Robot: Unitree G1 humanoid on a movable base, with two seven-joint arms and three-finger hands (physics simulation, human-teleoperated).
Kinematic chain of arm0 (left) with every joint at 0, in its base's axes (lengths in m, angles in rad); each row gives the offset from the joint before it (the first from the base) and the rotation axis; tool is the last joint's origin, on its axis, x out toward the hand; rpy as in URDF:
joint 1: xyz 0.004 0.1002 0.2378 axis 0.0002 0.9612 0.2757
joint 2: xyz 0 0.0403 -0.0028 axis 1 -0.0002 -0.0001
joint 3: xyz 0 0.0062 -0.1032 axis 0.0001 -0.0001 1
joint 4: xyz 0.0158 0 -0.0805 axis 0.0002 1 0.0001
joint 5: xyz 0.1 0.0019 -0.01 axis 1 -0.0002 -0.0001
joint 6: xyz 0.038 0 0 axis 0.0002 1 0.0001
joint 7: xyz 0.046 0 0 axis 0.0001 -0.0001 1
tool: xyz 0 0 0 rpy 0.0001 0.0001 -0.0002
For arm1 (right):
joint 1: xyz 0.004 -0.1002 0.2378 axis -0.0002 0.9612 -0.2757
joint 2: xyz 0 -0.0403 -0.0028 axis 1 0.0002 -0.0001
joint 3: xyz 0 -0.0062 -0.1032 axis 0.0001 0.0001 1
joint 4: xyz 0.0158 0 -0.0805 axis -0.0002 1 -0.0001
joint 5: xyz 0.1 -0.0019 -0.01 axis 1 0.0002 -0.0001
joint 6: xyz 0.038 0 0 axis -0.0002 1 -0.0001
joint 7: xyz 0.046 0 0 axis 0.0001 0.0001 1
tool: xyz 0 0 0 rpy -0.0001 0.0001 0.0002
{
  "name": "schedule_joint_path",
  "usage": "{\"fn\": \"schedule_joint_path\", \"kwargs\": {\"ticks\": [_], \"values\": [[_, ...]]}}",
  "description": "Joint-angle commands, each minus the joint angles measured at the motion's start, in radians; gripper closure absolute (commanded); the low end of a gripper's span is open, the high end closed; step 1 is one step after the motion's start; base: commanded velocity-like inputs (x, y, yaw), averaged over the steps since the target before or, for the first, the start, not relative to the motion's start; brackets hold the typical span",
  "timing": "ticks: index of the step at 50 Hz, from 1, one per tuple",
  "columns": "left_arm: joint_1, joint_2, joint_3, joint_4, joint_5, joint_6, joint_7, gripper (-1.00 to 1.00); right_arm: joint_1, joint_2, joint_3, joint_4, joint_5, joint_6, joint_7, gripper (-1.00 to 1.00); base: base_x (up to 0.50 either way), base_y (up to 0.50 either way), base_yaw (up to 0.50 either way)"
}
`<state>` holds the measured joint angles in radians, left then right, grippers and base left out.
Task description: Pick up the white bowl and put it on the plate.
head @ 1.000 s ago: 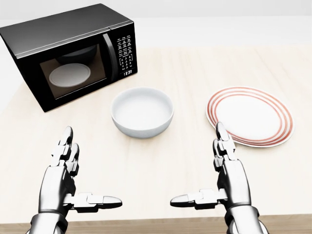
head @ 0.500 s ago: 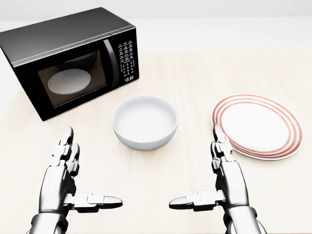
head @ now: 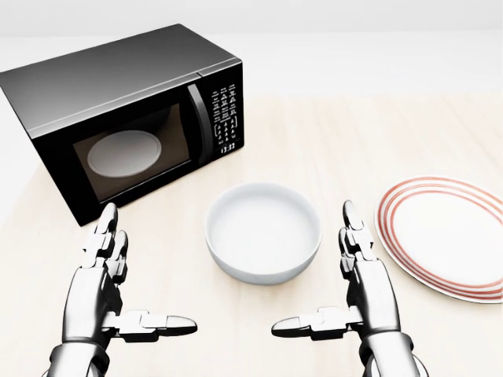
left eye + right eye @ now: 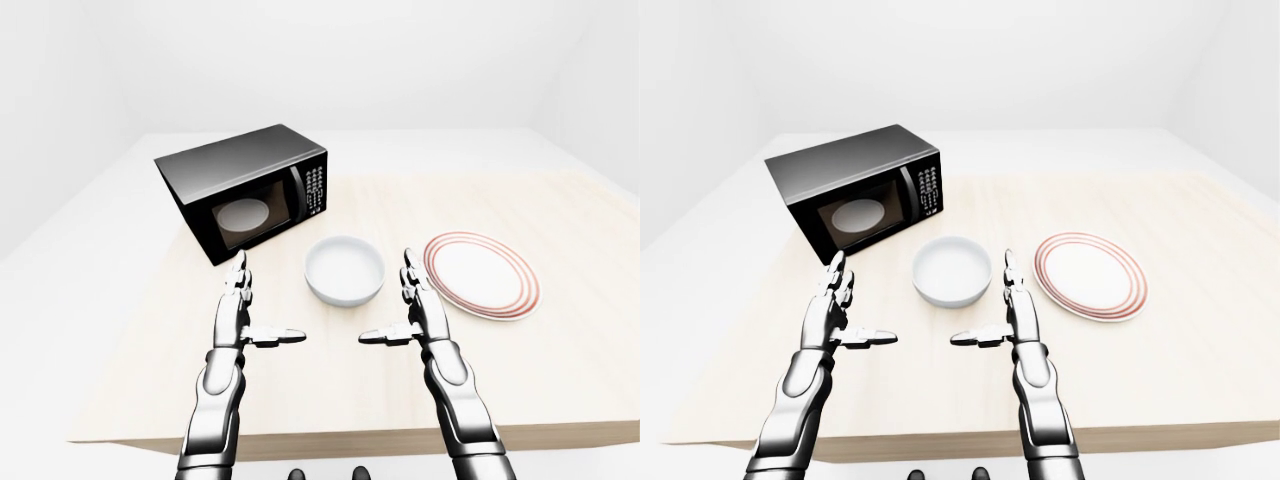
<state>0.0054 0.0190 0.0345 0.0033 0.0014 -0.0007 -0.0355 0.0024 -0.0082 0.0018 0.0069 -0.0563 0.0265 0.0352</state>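
Camera moved nearer, round white bowl [image 3: 263, 232] mid-tabletop, black microwave [image 3: 126, 118] toward left edge, red-rimmed plate [image 3: 444, 236] right, left hand [image 3: 106, 294] and right hand [image 3: 357, 294] both spread, empty

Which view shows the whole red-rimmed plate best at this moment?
The left-eye view: the plate lies whole on the table, right of the white bowl. The right-eye view shows it whole too, nearly the same. The head view shows it larger but cut off at its right edge.

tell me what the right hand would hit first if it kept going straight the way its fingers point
Probably nothing soon: the right hand points up the view through the gap between the white bowl and the plate, over bare table. Depth is unclear.
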Motion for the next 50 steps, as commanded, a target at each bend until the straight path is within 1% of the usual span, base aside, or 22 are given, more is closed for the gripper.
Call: {"fn": "schedule_joint_path", "kwargs": {"ticks": [1, 4, 7, 11, 16, 19, 21, 23, 25, 27, 28, 29, 32, 34, 35, 40, 41, 42, 44, 47, 50], "values": [[0.001, -0.001, 0.000, 0.000, 0.000, 0.000, 0.000, -1.00, 0.000, 0.000, -0.002, -0.002, 0.008, 0.003, 0.001, -1.00, 0.00, 0.00, 0.00], [0.001, -0.001, 0.000, 0.000, 0.000, 0.000, 0.000, -1.00, 0.001, 0.001, 0.001, -0.009, 0.004, 0.007, -0.002, -1.00, 0.00, 0.00, 0.00], [0.001, -0.001, -0.001, 0.000, 0.000, 0.000, 0.000, -1.00, 0.000, 0.000, 0.000, 0.004, 0.005, -0.004, -0.001, -1.00, 0.00, 0.00, 0.00], [0.001, 0.000, -0.001, 0.000, 0.000, 0.000, 0.000, -1.00, -0.001, 0.000, 0.000, 0.003, 0.001, -0.005, -0.004, -1.00, 0.00, 0.00, 0.00], [0.001, -0.001, -0.001, 0.000, 0.000, 0.000, 0.000, -1.00, -0.003, -0.002, 0.002, 0.018, -0.013, -0.019, -0.011, -1.00, 0.00, 0.00, 0.00], [0.001, -0.001, 0.000, 0.000, 0.000, 0.000, 0.000, -1.00, 0.002, -0.002, 0.004, 0.001, -0.024, -0.013, -0.014, -1.00, 0.00, 0.00, 0.00], [0.001, -0.001, 0.000, 0.000, 0.000, 0.000, 0.000, -1.00, 0.001, -0.012, 0.008, -0.016, -0.070, -0.009, -0.029, -1.00, 0.00, 0.00, 0.00], [0.001, -0.001, 0.000, 0.000, 0.000, 0.000, 0.000, -1.00, 0.004, -0.015, 0.006, -0.053, -0.097, 0.019, -0.031, -1.00, 0.00, 0.00, 0.00], [0.001, -0.001, -0.001, 0.000, 0.000, 0.001, 0.000, -1.00, 0.004, -0.031, 0.002, -0.124, -0.153, 0.061, -0.026, -1.00, 0.00, 0.00, 0.00], [0.001, -0.001, 0.000, 0.000, 0.000, 0.000, 0.000, -1.00, -0.020, -0.051, 0.003, -0.174, -0.235, 0.061, -0.010, -1.00, 0.00, 0.00, 0.00], [-0.005, 0.000, 0.000, 0.029, 0.005, -0.018, 0.001, -1.00, -0.037, -0.063, 0.007, -0.183, -0.291, 0.061, -0.001, -1.00, 0.00, 0.00, 0.00], [-0.005, 0.001, 0.000, 0.031, 0.005, -0.020, 0.001, -1.00, -0.038, -0.057, 0.002, -0.183, -0.301, 0.061, 0.005, -1.00, 0.00, 0.00, 0.00], [-0.002, -0.001, -0.003, 0.009, 0.008, 0.000, 0.004, -1.00, -0.074, -0.083, 0.023, -0.184, -0.474, 0.061, 0.030, -1.00, 0.00, 0.00, 0.00], [-0.006, 0.000, -0.001, 0.023, 0.007, -0.010, 0.003, -1.00, -0.088, -0.086, 0.022, -0.188, -0.556, 0.061, 0.045, -1.00, 0.00, 0.00, 0.00], [-0.006, 0.000, -0.001, 0.024, 0.008, -0.010, 0.002, -1.00, -0.092, -0.085, 0.023, -0.193, -0.591, 0.061, 0.056, -1.00, 0.00, 0.00, 0.00], [-0.008, 0.000, -0.001, 0.024, 0.008, -0.007, 0.003, -1.00, -0.112, -0.078, 0.026, -0.206, -0.695, 0.061, 0.118, -1.00, 0.00, 0.00, 0.00], [-0.007, 0.000, -0.001, 0.027, 0.009, -0.010, 0.003, -1.00, -0.118, -0.086, 0.044, -0.198, -0.743, 0.061, 0.129, -1.00, 0.00, 0.00, 0.00], [-0.008, 0.000, -0.002, 0.023, 0.010, -0.006, 0.003, -1.00, -0.122, -0.087, 0.051, -0.189, -0.772, 0.061, 0.136, -1.00, 0.00, 0.00, 0.00], [-0.008, 0.000, -0.003, 0.026, 0.011, -0.009, 0.004, -1.00, -0.146, -0.089, 0.058, -0.156, -0.829, 0.061, 0.151, -1.00, 0.00, 0.00, 0.00], [-0.002, -0.001, -0.004, 0.014, 0.011, -0.001, 0.005, -1.00, -0.167, -0.085, 0.054, -0.146, -0.872, 0.047, 0.195, -1.00, 0.00, 0.00, 0.00], [-0.007, -0.001, -0.003, 0.025, 0.012, -0.007, 0.005, -1.00, -0.188, -0.091, 0.047, -0.115, -0.904, 0.026, 0.229, -1.00, 0.00, 0.00, 0.00]]}}
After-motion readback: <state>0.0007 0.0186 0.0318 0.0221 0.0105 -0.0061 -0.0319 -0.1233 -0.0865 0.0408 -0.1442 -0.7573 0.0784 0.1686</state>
